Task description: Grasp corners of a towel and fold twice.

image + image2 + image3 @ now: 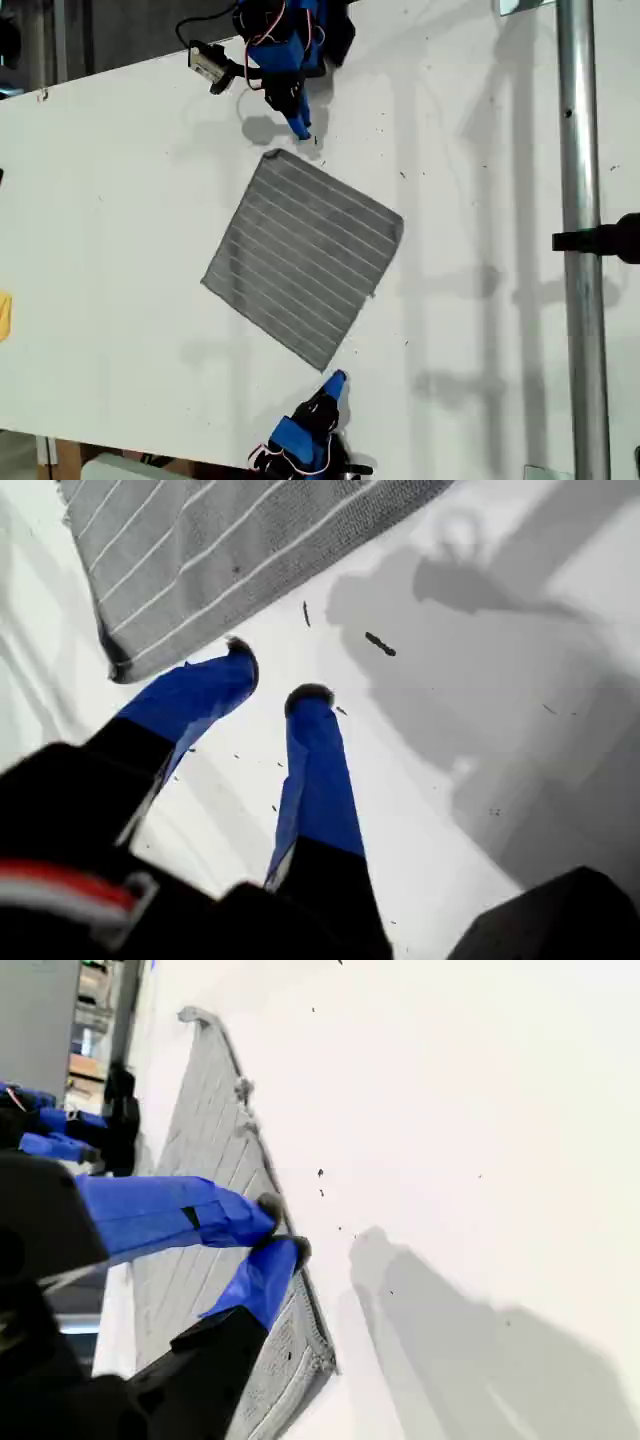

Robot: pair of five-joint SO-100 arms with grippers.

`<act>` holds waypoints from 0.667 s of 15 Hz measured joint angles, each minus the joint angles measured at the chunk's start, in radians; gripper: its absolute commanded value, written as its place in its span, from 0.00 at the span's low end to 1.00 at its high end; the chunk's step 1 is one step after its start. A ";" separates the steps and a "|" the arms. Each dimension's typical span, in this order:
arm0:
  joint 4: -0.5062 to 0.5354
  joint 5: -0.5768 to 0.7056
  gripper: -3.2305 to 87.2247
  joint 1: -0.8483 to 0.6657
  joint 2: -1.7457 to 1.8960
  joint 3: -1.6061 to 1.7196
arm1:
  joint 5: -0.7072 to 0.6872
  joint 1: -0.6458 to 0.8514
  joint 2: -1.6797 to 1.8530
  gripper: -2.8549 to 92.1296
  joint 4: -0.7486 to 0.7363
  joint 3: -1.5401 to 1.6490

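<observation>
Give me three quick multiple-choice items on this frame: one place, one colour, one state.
1. Where does the towel lie in the exterior view?
A. between my first gripper and my second gripper
B. hanging off the table edge
C. under the metal pole
2. Stripe colour?
A. red
B. white
C. yellow
3. My first gripper is:
A. open, empty
B. shut on the towel
C. out of view

Key: A, one gripper sits beyond each of two opposite corners; B, thin white lines on gray; A, its jaws stand apart just short of a corner.
</observation>
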 measured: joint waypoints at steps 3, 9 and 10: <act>0.000 -0.351 0.00 -0.247 0.000 0.000 | 0.000 -0.074 0.000 0.03 -0.074 0.000; 0.005 -0.614 0.00 -0.301 0.000 0.003 | 0.000 -0.087 0.000 0.03 -0.086 0.000; 0.005 -0.614 0.00 -0.301 0.000 0.003 | 0.000 -0.087 0.000 0.03 -0.089 0.000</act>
